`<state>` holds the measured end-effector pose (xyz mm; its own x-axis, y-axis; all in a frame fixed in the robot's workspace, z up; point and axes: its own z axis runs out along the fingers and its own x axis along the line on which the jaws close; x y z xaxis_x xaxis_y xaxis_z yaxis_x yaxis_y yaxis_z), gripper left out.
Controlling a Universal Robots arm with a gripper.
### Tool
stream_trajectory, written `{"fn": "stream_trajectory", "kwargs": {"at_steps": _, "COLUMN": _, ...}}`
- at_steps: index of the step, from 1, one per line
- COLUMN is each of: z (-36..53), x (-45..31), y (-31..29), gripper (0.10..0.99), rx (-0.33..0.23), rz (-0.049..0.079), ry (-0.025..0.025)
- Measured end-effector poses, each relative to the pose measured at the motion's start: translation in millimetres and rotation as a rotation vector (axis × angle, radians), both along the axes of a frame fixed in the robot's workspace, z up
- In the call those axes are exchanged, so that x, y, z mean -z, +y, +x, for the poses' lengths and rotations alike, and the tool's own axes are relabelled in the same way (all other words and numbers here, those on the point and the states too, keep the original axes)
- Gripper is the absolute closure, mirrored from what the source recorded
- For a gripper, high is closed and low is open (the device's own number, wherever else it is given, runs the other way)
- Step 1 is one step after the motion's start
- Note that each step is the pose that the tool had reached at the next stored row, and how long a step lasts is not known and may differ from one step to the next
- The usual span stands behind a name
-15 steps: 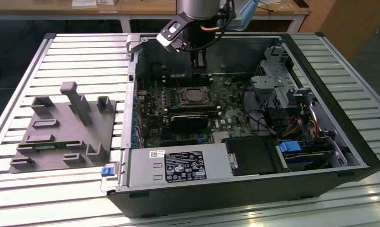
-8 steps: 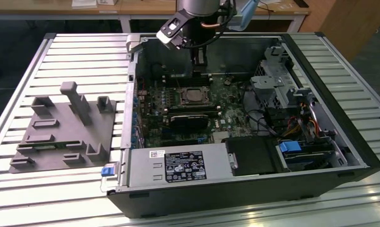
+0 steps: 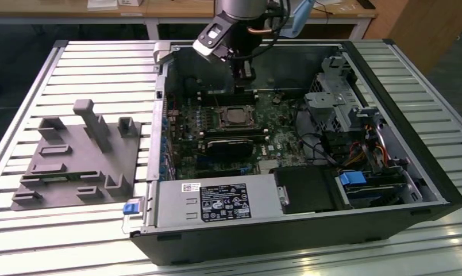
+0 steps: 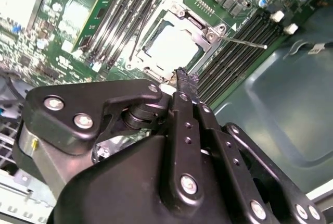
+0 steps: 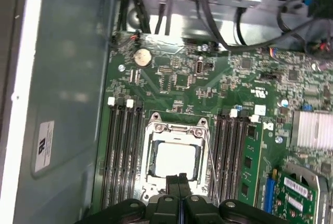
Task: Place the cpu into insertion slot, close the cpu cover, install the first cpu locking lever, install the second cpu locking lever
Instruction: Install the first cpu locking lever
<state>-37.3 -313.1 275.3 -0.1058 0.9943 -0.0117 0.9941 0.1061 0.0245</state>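
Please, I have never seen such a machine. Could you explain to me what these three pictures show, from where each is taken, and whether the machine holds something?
This is a robot arm with a two-fingered pincer at its end. The exterior view comes from a camera off the arm: an open computer case lies on a slatted table, beside a grey holder. Both wrist views come from cameras riding on the arm, looking past the pincer at the green circuit board. There the cpu sits under the cpu cover, a metal frame. A thin lever sticks out beside it. The pincer is shut, holds nothing, and hovers close to the cpu.
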Motion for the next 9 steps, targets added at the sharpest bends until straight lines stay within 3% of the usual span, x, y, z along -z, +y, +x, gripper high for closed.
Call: {"fn": "stream_trajectory", "kwargs": {"at_steps": 9, "z": 0.0, "x": 0.0, "y": 0.0, "gripper": 0.980, "rx": -0.150, "rz": 0.000, "ry": 0.0000}}
